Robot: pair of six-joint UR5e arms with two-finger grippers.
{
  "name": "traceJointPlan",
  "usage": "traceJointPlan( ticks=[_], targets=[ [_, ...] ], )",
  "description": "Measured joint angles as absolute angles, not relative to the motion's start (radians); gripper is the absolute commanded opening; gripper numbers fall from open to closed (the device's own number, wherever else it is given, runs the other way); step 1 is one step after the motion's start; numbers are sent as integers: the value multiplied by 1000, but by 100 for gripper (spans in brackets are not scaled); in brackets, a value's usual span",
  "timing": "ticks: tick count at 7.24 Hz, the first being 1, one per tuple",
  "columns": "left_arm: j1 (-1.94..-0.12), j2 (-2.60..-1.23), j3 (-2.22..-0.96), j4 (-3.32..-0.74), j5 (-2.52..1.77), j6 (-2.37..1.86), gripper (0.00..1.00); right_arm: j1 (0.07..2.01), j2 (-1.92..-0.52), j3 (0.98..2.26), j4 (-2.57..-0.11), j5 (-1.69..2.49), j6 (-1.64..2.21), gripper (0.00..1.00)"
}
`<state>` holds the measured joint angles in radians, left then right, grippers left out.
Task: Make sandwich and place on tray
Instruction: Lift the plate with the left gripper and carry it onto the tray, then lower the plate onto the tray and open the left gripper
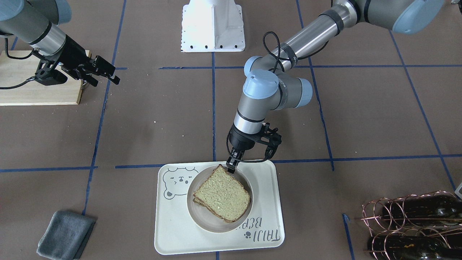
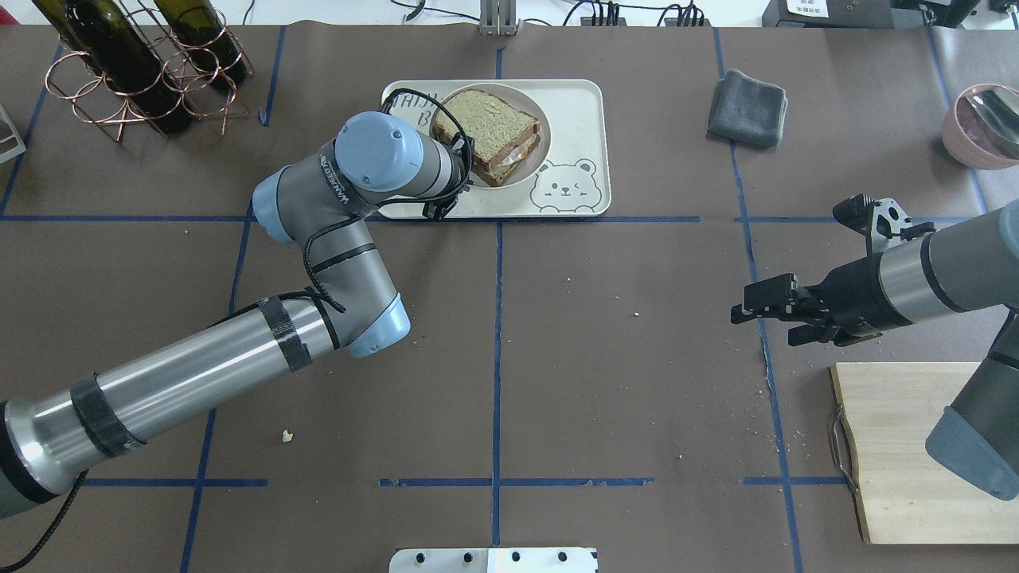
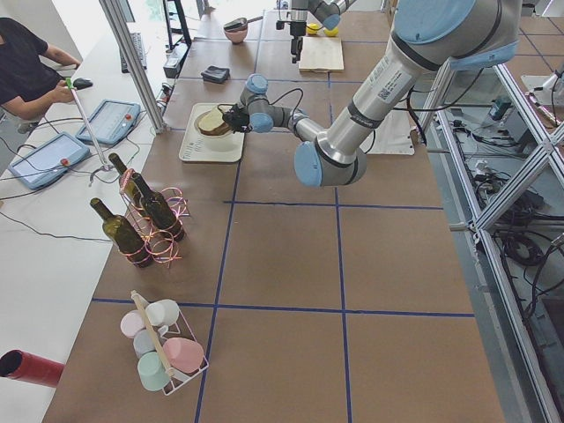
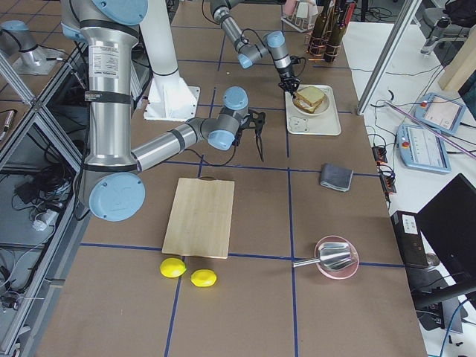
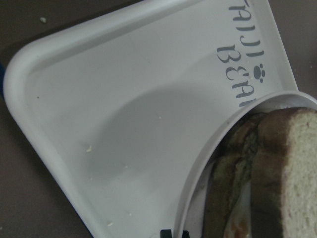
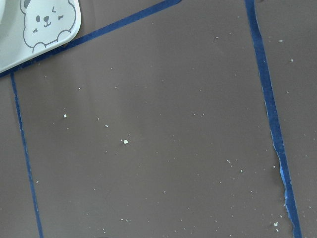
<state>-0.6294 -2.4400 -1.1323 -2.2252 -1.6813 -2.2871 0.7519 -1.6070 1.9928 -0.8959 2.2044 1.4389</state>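
The sandwich (image 1: 222, 196), two bread slices with egg white showing between them (image 2: 487, 131), lies on a round whitish plate (image 1: 213, 225) that stands on the cream tray (image 1: 173, 224) with the bear drawing (image 2: 573, 103). My left gripper (image 1: 231, 167) points down at the plate's rim by the sandwich's corner, fingers close together on the rim. In the left wrist view the fingertips (image 5: 173, 233) just show at the rim (image 5: 208, 163), next to the sandwich (image 5: 287, 173). My right gripper (image 1: 108, 76) hovers open and empty by the cutting board (image 2: 756, 318).
A wooden cutting board (image 2: 899, 454) lies under the right arm. A grey cloth (image 2: 748, 107) lies beside the tray. A copper rack with wine bottles (image 2: 135, 64) stands on the tray's other side. A pink bowl (image 2: 983, 123) sits far right.
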Motion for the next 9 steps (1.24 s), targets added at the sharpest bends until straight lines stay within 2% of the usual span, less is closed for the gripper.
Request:
traceJointPlan(
  ticks=[3, 4, 5, 6, 9],
  targets=[
    [-615, -2445, -1113, -2239, -1684, -2284, 0, 752, -1608, 1993, -896, 2204, 1439, 100],
    [-613, -2445, -1105, -2254, -1684, -2284, 5, 752, -1608, 1993, -896, 2204, 1439, 100],
    [-611, -2445, -1100, -2264, -1685, -2283, 16, 752, -1609, 1993, -896, 2204, 1439, 100],
    [-611, -2445, -1098, -2268, -1685, -2274, 22, 752, -1609, 1993, -896, 2204, 1439, 100],
    [-612, -2439, -1111, -2268, -1687, -2225, 29, 752, -1608, 1993, -896, 2204, 1439, 100]
  ],
)
